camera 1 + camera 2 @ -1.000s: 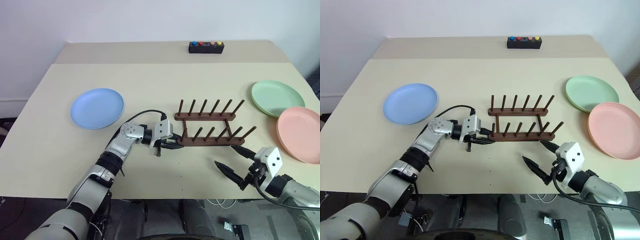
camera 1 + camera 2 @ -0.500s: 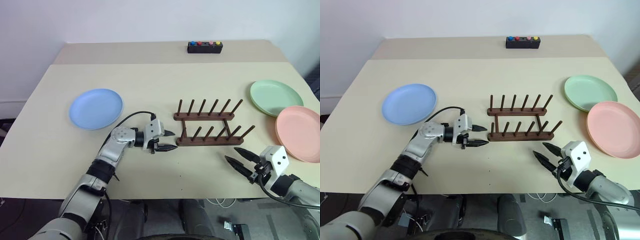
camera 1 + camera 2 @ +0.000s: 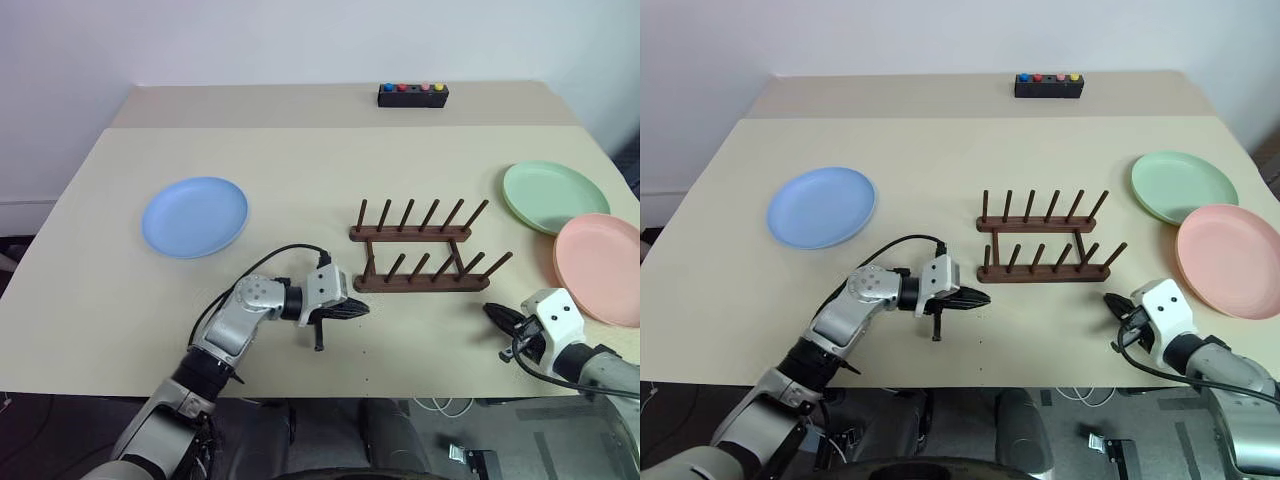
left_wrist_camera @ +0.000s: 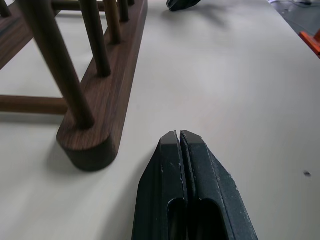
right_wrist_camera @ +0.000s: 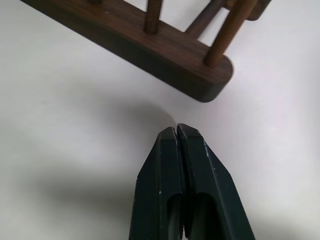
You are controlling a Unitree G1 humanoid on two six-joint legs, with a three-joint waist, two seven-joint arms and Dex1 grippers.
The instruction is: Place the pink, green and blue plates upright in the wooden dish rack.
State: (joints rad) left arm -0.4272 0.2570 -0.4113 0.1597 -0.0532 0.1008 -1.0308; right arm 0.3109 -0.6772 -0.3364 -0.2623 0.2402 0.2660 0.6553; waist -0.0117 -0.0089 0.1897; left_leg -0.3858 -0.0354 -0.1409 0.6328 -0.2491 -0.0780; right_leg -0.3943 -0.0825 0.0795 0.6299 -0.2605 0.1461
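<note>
While the wooden dish rack (image 3: 425, 250) stands empty, left gripper (image 3: 358, 310) sits clenched on nothing just off its near-left end. Right gripper (image 3: 492, 313) likewise pinched closed, empty, near its right end.

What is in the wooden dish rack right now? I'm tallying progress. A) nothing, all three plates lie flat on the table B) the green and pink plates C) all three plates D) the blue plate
A: the wooden dish rack stands bare, while the blue plate, green plate and pink plate lie flat on the table.
</note>
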